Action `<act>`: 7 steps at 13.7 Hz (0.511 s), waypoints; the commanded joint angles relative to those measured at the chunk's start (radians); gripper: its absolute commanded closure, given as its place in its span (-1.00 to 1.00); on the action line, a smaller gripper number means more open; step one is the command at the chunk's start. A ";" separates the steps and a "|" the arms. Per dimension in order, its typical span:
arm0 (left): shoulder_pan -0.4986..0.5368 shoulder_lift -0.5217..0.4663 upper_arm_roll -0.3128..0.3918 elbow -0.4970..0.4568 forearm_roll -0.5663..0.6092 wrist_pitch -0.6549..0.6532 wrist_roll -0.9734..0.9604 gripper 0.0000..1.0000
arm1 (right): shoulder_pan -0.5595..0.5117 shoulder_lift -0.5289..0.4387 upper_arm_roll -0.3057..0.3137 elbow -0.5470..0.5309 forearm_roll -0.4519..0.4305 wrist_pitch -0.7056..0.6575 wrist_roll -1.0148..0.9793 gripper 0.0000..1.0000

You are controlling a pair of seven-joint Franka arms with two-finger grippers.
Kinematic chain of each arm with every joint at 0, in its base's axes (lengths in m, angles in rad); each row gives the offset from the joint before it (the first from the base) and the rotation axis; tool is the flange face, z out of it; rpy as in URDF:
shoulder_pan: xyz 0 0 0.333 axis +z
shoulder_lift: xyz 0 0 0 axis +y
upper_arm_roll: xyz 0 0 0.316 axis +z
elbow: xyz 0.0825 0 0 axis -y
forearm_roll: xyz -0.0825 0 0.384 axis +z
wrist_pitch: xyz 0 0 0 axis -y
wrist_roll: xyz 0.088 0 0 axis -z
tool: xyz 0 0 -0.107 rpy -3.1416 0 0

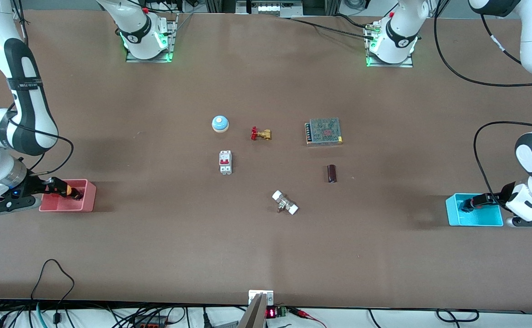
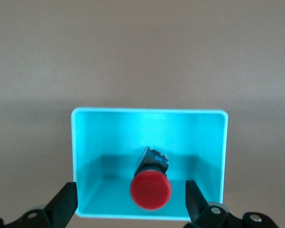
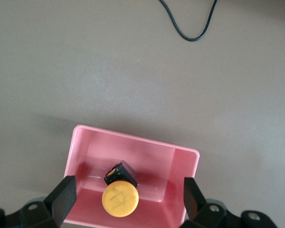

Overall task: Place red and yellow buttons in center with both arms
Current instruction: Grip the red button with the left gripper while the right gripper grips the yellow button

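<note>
Wrist views — red button [image 2: 151,190], yellow button [image 3: 120,199] between spread jaws.

Setting: a robotics lab bench is indicated
Surface: a wide matte brown tabletop [image 1: 156,255] is used
Robots: two glossy white arms are bolted on metal base plates [image 1: 148,55] lit green
Parts: a perforated metal power supply [image 1: 324,131] and a white circuit breaker [image 1: 225,162] are laid out
Edge: black cables [image 1: 56,291] are strung along

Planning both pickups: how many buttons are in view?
2. Red button lies in the cyan bin at the left arm's end; yellow button in the pink bin at the right arm's.
</note>
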 commanded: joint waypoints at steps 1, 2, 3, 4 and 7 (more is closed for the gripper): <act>0.000 0.042 0.001 0.050 -0.016 0.003 0.030 -1.00 | -0.017 -0.002 0.017 -0.040 0.002 0.029 0.007 -1.00; 0.001 0.042 0.001 0.050 -0.017 0.000 0.030 -1.00 | -0.017 0.005 0.017 -0.040 0.002 0.029 0.005 -1.00; 0.003 0.048 0.001 0.050 -0.017 0.000 0.030 -1.00 | -0.019 0.008 0.020 -0.040 0.000 0.031 0.002 -1.00; 0.006 0.052 0.001 0.050 -0.019 -0.001 0.030 -1.00 | -0.021 0.012 0.022 -0.040 0.000 0.029 -0.006 -1.00; 0.014 0.066 0.001 0.045 -0.069 -0.006 0.045 -1.00 | -0.037 0.025 0.031 -0.046 0.000 0.029 -0.013 -1.00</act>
